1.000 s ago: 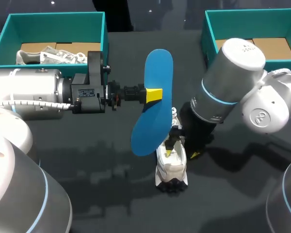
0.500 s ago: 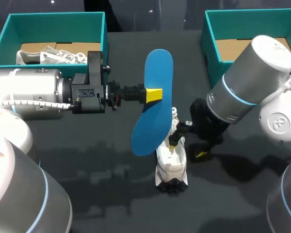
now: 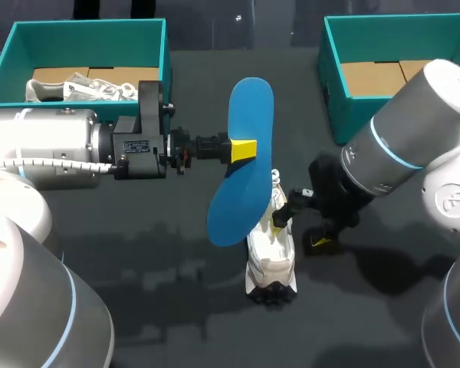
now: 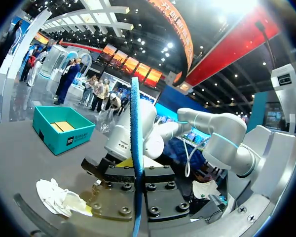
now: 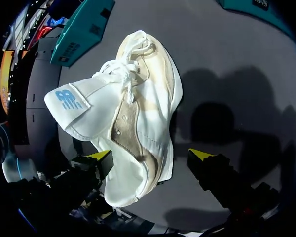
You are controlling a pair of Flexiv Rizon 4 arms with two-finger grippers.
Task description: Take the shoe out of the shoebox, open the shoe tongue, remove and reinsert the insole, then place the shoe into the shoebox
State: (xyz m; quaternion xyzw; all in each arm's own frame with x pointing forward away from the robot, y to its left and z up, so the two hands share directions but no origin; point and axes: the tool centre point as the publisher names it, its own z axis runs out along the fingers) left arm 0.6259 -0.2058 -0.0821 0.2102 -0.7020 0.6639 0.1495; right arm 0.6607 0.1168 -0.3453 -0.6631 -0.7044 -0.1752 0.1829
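A blue insole point(image 3: 241, 165) hangs upright over the table's middle, my left gripper point(image 3: 244, 149) shut on its edge. From the left wrist the insole point(image 4: 135, 143) shows edge-on between the left gripper's point(image 4: 136, 174) jaws. Below it a white shoe point(image 3: 271, 257) lies on the dark table, heel toward the front edge. My right gripper point(image 3: 297, 230) stands open over the shoe's rear half. In the right wrist view the shoe point(image 5: 133, 123) lies with its tongue point(image 5: 69, 101) folded out; the right gripper point(image 5: 150, 157) straddles its heel end, one fingertip point(image 5: 101, 157) at the shoe's side, the other apart on bare table.
A teal shoebox point(image 3: 165, 61) at the back left holds another white shoe point(image 3: 80, 86). A second teal shoebox point(image 3: 330, 57) stands at the back right with only cardboard inside. My right arm's elbow point(image 3: 414, 146) looms in front of that box.
My right arm has swung its elbow to the right and its gripper has opened wider beside the shoe. The left arm and the insole have stayed still.
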